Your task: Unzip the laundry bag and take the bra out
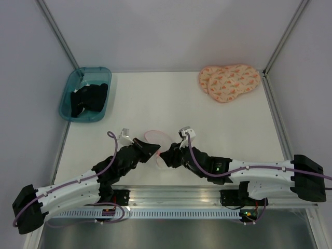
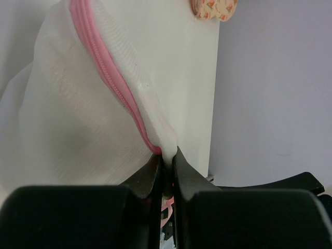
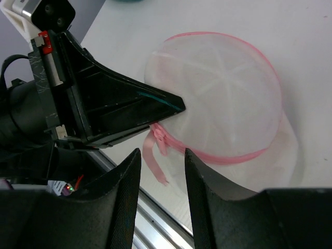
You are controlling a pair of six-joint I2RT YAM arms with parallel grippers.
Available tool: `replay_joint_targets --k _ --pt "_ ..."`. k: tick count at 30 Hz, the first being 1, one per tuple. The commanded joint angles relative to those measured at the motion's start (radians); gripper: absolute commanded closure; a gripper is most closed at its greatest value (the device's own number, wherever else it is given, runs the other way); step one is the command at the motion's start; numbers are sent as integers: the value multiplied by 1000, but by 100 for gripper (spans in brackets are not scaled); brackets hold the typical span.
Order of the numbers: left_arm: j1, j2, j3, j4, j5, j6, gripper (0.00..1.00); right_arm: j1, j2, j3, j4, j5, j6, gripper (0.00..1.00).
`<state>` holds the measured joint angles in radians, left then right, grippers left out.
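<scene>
The laundry bag (image 3: 223,98), white see-through mesh with pink edging, lies near the table's front edge; it also shows between the arms in the top view (image 1: 155,139) and fills the left wrist view (image 2: 67,119). My left gripper (image 2: 167,155) is shut on the bag's mesh edge beside the pink zip (image 2: 111,83). In the right wrist view the left gripper's tip (image 3: 171,104) pinches the bag. My right gripper (image 3: 162,153) is open, its jaws either side of the pink zip pull ribbon (image 3: 153,155), not touching it. White fabric inside the bag is faint; the bra is not clearly seen.
A teal bin (image 1: 85,94) with black clothing stands at the back left. A peach patterned pad (image 1: 228,82) lies at the back right, also in the left wrist view (image 2: 213,9). The table's front rail (image 3: 155,228) runs just below the right gripper.
</scene>
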<state>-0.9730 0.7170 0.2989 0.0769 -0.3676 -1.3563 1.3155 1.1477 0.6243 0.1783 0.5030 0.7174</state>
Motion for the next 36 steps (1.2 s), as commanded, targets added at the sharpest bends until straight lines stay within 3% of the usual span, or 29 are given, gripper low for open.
replay_joint_targets --k 1,8,18,28,34,36 --pt "-6 -10 -9 0 -25 -46 98 -39 40 -8 160 -184 43 56" --pt "-6 -51 -9 -11 -37 -38 98 -62 86 -15 194 -233 74 58" --pt "-4 -45 5 0 -7 -49 98 -61 98 -11 165 -193 68 67" --pt "-6 -71 23 14 38 -46 98 -67 126 2 151 -149 47 69" --pt "-7 -47 20 34 59 -50 98 -68 124 2 170 -138 36 80" --pt "-9 -39 19 40 62 -53 98 -71 121 0 171 -135 34 91"
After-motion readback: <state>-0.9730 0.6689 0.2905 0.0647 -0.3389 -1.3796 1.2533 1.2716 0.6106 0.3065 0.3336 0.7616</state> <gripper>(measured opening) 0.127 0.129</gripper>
